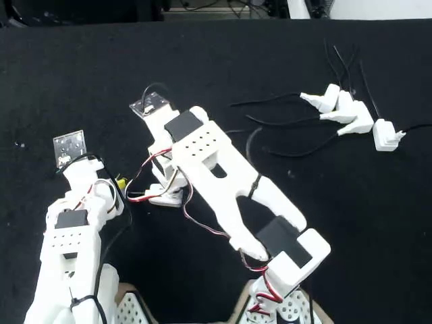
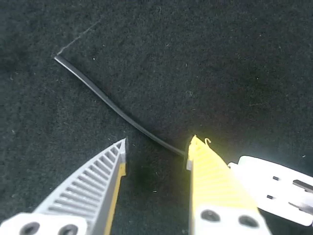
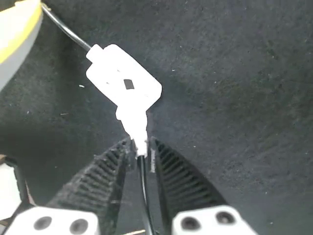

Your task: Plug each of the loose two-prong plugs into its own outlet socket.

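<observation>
Your right end effector [image 3: 140,147] is pinched nearly shut on the narrow neck of the plug [image 3: 133,120], which butts against the white socket [image 3: 124,83]. Your left end effector [image 2: 156,144] stands partly open, holding nothing, just beside that socket, over its black cable [image 2: 107,105]. Both sit left of middle, toward the desk's [image 1: 270,61] near edge.

1. White plastic left arm [image 1: 67,246] and right arm [image 1: 229,182], with black motor blocks and rows of small holes.
2. Red, white and black wires [image 1: 140,174] loop past the joints.
3. The left gripper [image 2: 157,142] has ribbed fingers, one grey and one yellow; the right gripper [image 3: 141,143] has black ribbed fingers.
</observation>
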### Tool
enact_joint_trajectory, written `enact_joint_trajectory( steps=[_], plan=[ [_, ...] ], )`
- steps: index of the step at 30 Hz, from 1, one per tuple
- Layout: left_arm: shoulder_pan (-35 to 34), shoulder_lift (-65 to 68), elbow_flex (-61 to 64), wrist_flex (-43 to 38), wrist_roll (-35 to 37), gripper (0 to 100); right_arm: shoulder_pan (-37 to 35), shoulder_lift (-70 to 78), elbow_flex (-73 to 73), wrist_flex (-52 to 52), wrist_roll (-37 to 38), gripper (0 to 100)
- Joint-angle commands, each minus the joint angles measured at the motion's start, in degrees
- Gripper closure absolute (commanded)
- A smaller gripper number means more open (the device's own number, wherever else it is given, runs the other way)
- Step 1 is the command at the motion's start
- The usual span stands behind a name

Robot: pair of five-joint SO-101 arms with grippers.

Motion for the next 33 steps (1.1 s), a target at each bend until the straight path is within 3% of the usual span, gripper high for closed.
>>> enact_joint_trajectory(
  steps=[1, 6, 12, 17, 23, 27, 33],
  plan=[
    [-0.6, -0.2, -3.4, -0.5, 0.2, 79, 4.6, -5.4, 0.7, 0.3, 3.8, 98.8],
    [-0.6, -0.2, -3.4, -0.6, 0.2, 79, 9.1, -17.6, 15.1, -1.7, 14.5, 98.8],
    [-0.7, -0.2, -3.4, -0.5, 0.2, 79, 19.5, -23.5, 38.2, -16.9, 21.4, 98.8],
    [-0.5, -0.2, -3.4, -0.7, 0.2, 79, 27.0, -23.5, 45.6, -25.4, 29.7, 98.2],
    [-0.2, -0.2, -3.4, -0.9, 0.2, 79, 28.0, -24.0, 46.0, -25.7, 42.7, 81.6],
    [-0.2, -0.2, -3.3, -0.9, 0.2, 79, 27.8, -24.0, 46.5, -25.1, 52.8, 81.2],
    [-0.2, -0.2, -3.3, -0.9, 0.2, 79, 22.4, -24.0, 49.1, -24.3, 55.2, 81.1]
  ],
)
